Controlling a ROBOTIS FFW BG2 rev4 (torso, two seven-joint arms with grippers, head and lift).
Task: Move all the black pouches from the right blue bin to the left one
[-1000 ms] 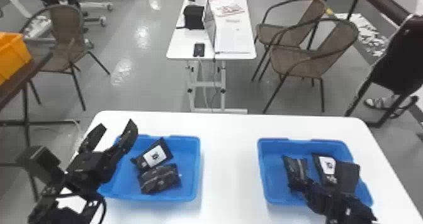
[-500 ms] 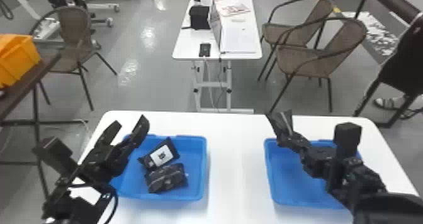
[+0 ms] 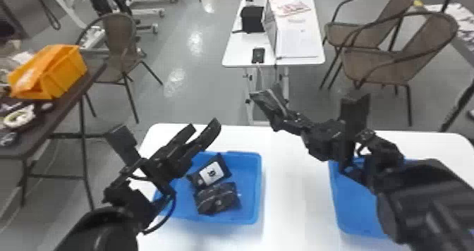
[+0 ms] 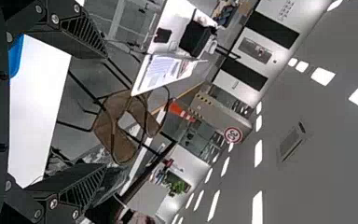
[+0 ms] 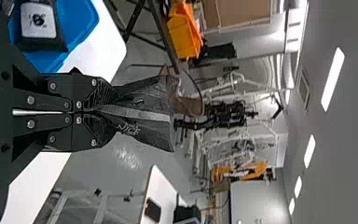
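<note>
White tabletop (image 3: 296,201) bearing two blue bins. Nearest, the right arm (image 3: 423,194) overlies much of the right bin (image 3: 352,211); whether pouches lie inside cannot be told. In the left bin (image 3: 250,183) lie a plain dark pouch (image 3: 218,198) and, just beyond it, a labelled pouch (image 3: 211,171). The left pincer (image 3: 203,126), fingers spread and empty, projects over that bin's left side and forms the chief obstruction. Beyond the bins, the right pincer (image 5: 103,112) is clenched on one end of a black pouch (image 5: 149,116), whose free end extends past the fingertips. The step in hand is judged to be the transfer: the load is best carried leftward above rim height, approaching from the right to avoid the left fingers. It should then be tipped downward and lowered within the walls before release, since a trailing end may catch on the rim. Background, outside the likely path: an orange crate (image 3: 67,70) at left, a white side table (image 3: 243,51) and brown chairs (image 3: 374,67).
</note>
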